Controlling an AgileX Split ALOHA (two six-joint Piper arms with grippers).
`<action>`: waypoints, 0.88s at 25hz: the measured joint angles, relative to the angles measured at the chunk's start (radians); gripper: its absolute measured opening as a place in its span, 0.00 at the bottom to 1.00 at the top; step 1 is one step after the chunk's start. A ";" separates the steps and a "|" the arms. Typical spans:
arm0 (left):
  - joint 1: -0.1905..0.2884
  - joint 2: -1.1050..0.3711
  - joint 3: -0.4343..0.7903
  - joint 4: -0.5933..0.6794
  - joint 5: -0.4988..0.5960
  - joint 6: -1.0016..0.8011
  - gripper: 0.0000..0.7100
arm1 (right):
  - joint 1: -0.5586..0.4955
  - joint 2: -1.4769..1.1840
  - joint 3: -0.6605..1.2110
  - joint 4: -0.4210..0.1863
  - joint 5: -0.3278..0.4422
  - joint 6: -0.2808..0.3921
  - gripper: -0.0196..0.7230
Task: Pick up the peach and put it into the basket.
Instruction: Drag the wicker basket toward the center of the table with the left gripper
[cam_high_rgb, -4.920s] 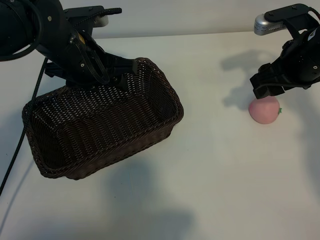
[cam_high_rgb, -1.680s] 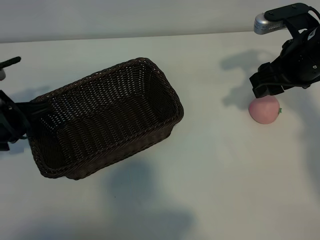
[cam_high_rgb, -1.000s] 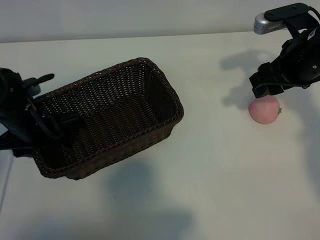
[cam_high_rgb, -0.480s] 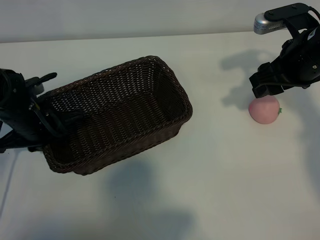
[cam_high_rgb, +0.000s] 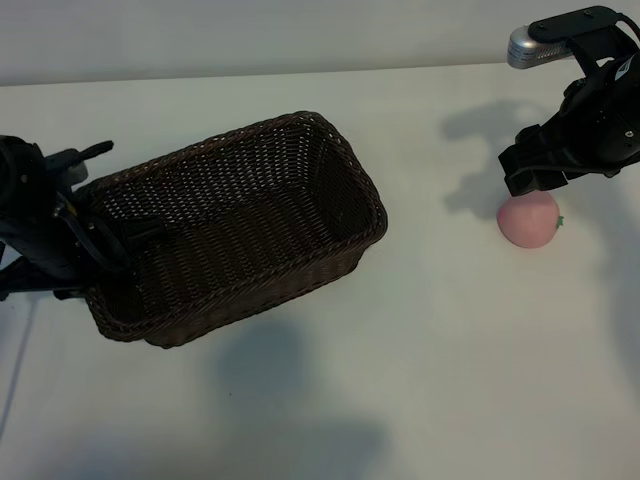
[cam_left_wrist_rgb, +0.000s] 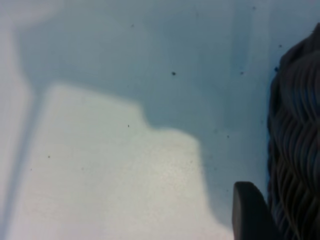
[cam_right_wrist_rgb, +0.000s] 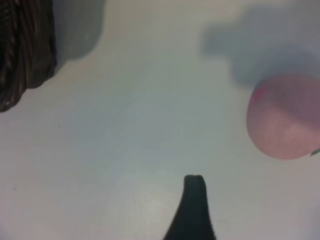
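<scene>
Left tool (cam_high_rgb: 118, 237) at the near-left end of the basket (cam_high_rgb: 300, 215), astride the short end wall; one dark finger (cam_high_rgb: 145, 232) inside over the weave, the other outside, seen in the left wrist view as a dark tip (cam_left_wrist_rgb: 250, 212) just beside the wicker (cam_left_wrist_rgb: 295, 150); closed on the basket's end wall, a partial opening the width of the rim. Basket resting on the white bench (cam_high_rgb: 420, 350), lying diagonally, long axis running from near-left to far-right; braided rim up, sloped sides, nothing visible inside except the tool's finger.

Peach (cam_high_rgb: 529, 219) on the bench, well apart from the basket, toward the right side; pale pink, round, a tiny green leaf (cam_high_rgb: 560, 220) at its right end; not held. Right tool (cam_high_rgb: 538, 172) hanging just above and behind the peach, jaws closed and gripping nothing; contact with the fruit not to be told from the exterior view. In the right wrist view, peach (cam_right_wrist_rgb: 285, 116) lying on the bare bench under a grey shadow, one dark finger (cam_right_wrist_rgb: 192, 207) of the right tool apart from it, a corner of the basket (cam_right_wrist_rgb: 25, 50) farther off at the frame's edge.

Shadows of both arms cast on the bench, one below the basket, one beside the peach.
</scene>
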 joint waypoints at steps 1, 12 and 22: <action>0.005 -0.011 0.000 -0.009 0.001 0.012 0.33 | 0.000 0.000 0.000 0.000 0.000 0.000 0.81; 0.236 -0.150 0.007 -0.458 0.065 0.565 0.23 | 0.000 0.000 0.000 0.000 0.001 0.000 0.81; 0.297 -0.144 -0.038 -0.656 0.111 0.839 0.23 | 0.000 0.000 0.000 0.000 0.002 0.000 0.81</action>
